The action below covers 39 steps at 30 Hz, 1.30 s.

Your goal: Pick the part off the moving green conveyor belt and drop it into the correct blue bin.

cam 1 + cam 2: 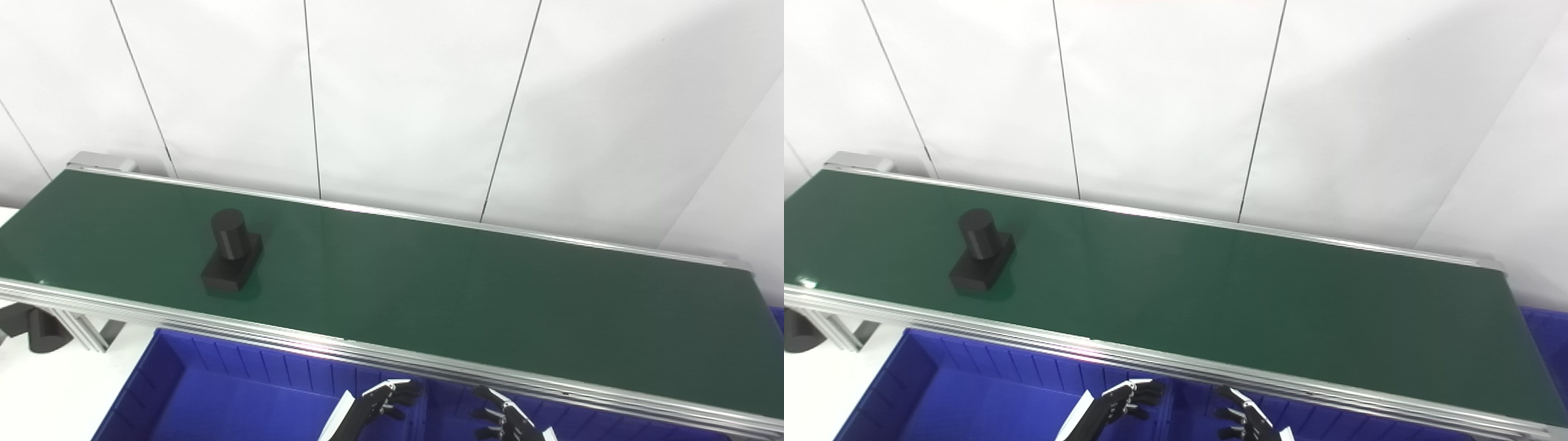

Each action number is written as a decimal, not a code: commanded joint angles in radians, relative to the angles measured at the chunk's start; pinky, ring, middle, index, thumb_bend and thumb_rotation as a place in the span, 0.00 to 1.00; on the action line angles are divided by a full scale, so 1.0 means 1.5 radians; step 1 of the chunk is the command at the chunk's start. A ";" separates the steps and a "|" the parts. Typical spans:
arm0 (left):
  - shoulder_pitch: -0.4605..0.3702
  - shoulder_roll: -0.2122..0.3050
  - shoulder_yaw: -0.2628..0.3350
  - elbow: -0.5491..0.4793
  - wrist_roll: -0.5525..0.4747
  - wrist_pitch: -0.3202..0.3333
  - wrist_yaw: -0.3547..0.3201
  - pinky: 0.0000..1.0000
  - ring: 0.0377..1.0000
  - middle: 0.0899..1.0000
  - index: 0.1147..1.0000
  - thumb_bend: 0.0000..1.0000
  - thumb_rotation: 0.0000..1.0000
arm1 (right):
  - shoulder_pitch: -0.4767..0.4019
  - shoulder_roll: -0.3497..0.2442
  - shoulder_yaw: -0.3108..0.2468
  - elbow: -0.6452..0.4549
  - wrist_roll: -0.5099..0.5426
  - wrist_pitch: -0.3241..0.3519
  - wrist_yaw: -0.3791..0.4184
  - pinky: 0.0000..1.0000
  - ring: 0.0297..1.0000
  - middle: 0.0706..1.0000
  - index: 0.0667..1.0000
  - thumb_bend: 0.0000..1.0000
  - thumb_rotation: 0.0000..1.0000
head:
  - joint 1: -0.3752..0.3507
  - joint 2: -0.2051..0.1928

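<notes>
the green conveyor belt (429, 288) carries the black part (231, 252), a cylinder on a block, at its left end, well apart from both hands. the blue bin (202, 392) sits near, below the belt; the left hand (383, 401) and right hand (502, 419) hover over it, fingers spread and empty. the moving part could slip past a late reach or tip if its cylinder is knocked; no writing is readable.

left hand (383, 401): black fingers, silver-grey segments on top
right hand (505, 419): same black fingers, silver accents
wrists: white casing
</notes>
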<state>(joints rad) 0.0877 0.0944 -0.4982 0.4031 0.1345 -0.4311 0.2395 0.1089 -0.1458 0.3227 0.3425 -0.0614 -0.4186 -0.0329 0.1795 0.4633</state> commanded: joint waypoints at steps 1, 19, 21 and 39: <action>-0.013 -0.001 0.000 -0.007 -0.002 -0.026 0.006 0.67 0.74 0.76 0.73 0.82 0.10 | -0.010 0.001 -0.004 -0.019 0.008 -0.034 0.006 0.62 0.76 0.88 0.79 0.81 0.25 | -0.002 0.004; -0.025 -0.009 0.000 0.011 -0.011 -0.026 0.000 0.68 0.74 0.75 0.73 0.84 0.13 | 0.006 0.038 -0.051 -0.154 0.062 -0.034 0.073 0.62 0.71 0.85 0.79 0.83 0.26 | -0.002 0.001; -0.027 -0.011 0.002 0.015 -0.015 -0.026 -0.004 0.69 0.74 0.75 0.73 0.84 0.12 | 0.001 0.044 -0.055 -0.187 0.076 -0.034 0.091 0.62 0.71 0.84 0.79 0.83 0.26 | -0.001 0.000; -0.039 -0.022 0.009 0.035 -0.017 -0.026 -0.014 0.70 0.75 0.77 0.74 0.83 0.13 | -0.098 0.080 -0.083 -0.257 0.069 -0.006 0.119 0.56 0.70 0.81 0.80 0.92 0.27 | -0.001 -0.008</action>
<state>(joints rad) 0.0511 0.0648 -0.4861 0.4689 0.1063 -0.4311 0.2200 -0.0060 -0.0412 0.2067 -0.0362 0.0521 -0.4188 0.1519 0.1779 0.4495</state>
